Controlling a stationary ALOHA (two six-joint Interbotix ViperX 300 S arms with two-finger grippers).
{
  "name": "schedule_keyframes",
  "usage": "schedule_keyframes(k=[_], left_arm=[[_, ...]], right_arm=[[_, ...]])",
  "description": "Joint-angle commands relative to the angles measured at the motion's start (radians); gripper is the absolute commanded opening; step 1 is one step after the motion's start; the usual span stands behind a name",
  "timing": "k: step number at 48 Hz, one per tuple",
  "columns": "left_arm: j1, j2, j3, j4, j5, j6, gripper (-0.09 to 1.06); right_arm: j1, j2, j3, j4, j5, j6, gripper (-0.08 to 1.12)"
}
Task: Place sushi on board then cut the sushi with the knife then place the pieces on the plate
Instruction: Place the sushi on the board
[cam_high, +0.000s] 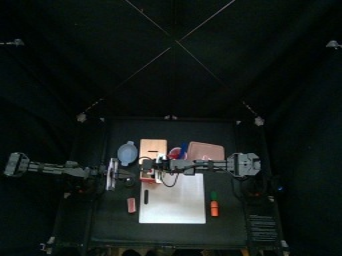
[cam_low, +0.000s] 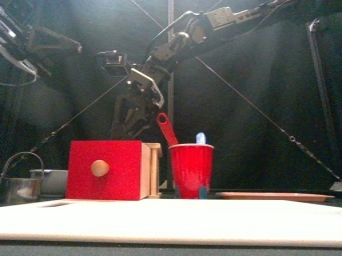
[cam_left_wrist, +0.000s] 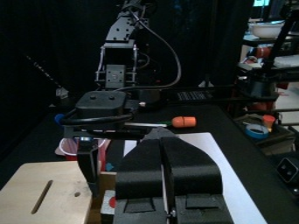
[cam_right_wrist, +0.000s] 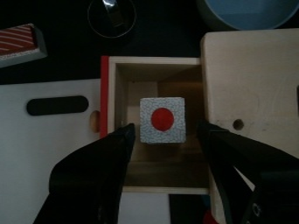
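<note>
While the right gripper (cam_right_wrist: 165, 133) hangs over the open drawer (cam_right_wrist: 170, 172) of the box (cam_right_wrist: 251, 74), its jaws are spread wide, one on each side of the sushi (cam_right_wrist: 163, 118), with a gap on both sides and no touch. Two sushi pieces seen, one end up, with a pale face and a red dot in its middle. It sits on the drawer floor, roughly central, apart from both board (cam_high: 174, 205) and tray (cam_high: 205, 152).

One board, white, front centre of the table, just in front of the drawer's red front. One box, pale wood, behind the board. One tray, flat and pink, at the back right near the box. One red cup (cam_low: 191, 170) stands between box and tray and holds two knives, one red knife (cam_low: 166, 128) and one blue knife (cam_low: 201, 138). Both stick out of the top, the red one higher and leaning left in the front view. One bowl (cam_right_wrist: 251, 13), blue-grey, at the back to the left of the box.

Two loose toys: one orange toy (cam_high: 213, 208) on the black table just right of the board, and one red sushi piece on the black table just left of the board.

Left gripper (cam_left_wrist: 167, 149) is up off the table near the board's back left corner, jaws pressed together with only a thin line between them. It points toward the right gripper and the box. Two arms, one from each side, both reaching in to the middle
</note>
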Motion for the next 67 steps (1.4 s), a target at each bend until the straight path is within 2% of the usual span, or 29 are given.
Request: schedule_keyframes(k=[1,23,39,45,55,67], left_arm=[[-0.002,0.002,-0.009,0.002,-0.009,-0.002,0.08],[-0.003,0.002,0.002,0.002,-0.011,0.000,0.08],[-0.018,0.002,0.003,0.014,-0.011,-0.002,0.08],[-0.031,0.002,0.005,0.017,-0.011,0.000,0.08],[-0.044,0.002,0.008,0.041,-0.009,-0.002,0.08],[-0.046,0.002,0.008,0.055,-0.011,-0.002,0.08]], right_arm=[[-0.002,-0.015,-0.029,-0.003,0.002,0.003,0.90],[0.000,0.031,-0.069,-0.017,0.051,0.005,0.88],[0.000,0.031,-0.094,-0.029,0.055,0.017,0.66],[0.000,0.014,-0.110,-0.029,0.081,0.017,0.66],[0.000,-0.029,-0.138,-0.021,0.101,0.015,0.66],[0.015,-0.084,-0.187,-0.048,0.120,0.015,0.65]])
